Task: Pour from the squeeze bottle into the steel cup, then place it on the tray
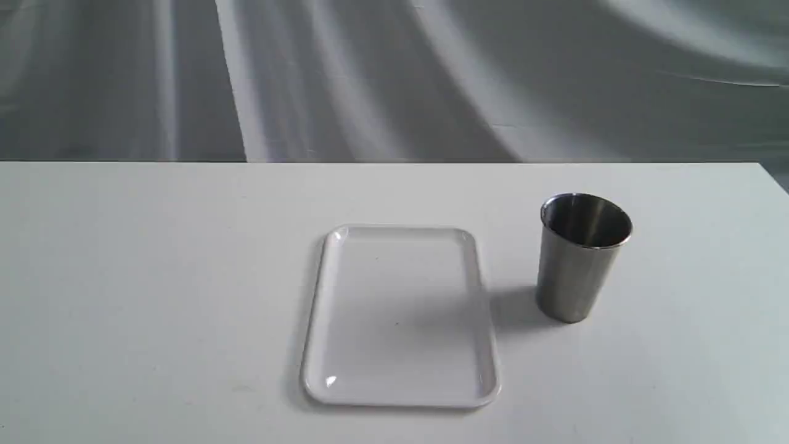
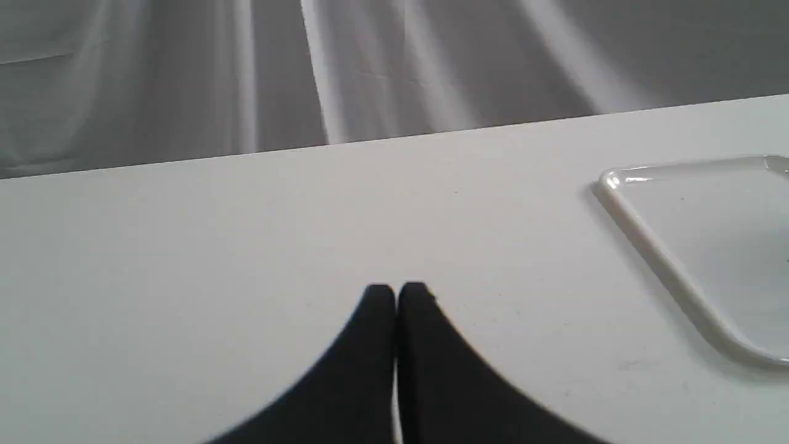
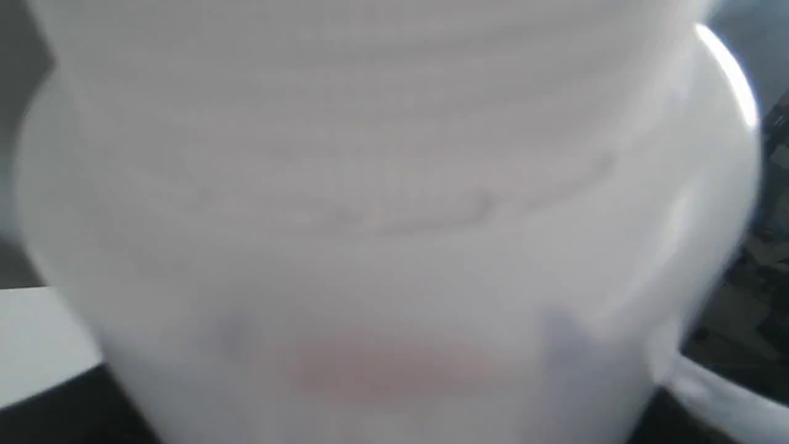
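The squeeze bottle (image 3: 382,203) fills the right wrist view as a blurred whitish wall with a faint amber tint low down. It sits right against the camera, between my right gripper's fingers, which it hides. Neither bottle nor arm shows in the exterior view. The steel cup (image 1: 576,271) stands upright on the table, right of the white tray (image 1: 400,229), which lies flat with nothing on it. My left gripper (image 2: 396,290) hovers well above bare table, shut and holding nothing, with the tray's corner (image 2: 678,277) off to one side.
The white table (image 1: 154,277) ends at a far edge in front of a grey draped cloth (image 1: 370,74). Beside the bottle in the right wrist view are a strip of table (image 3: 37,333) and dark clutter (image 3: 758,277).
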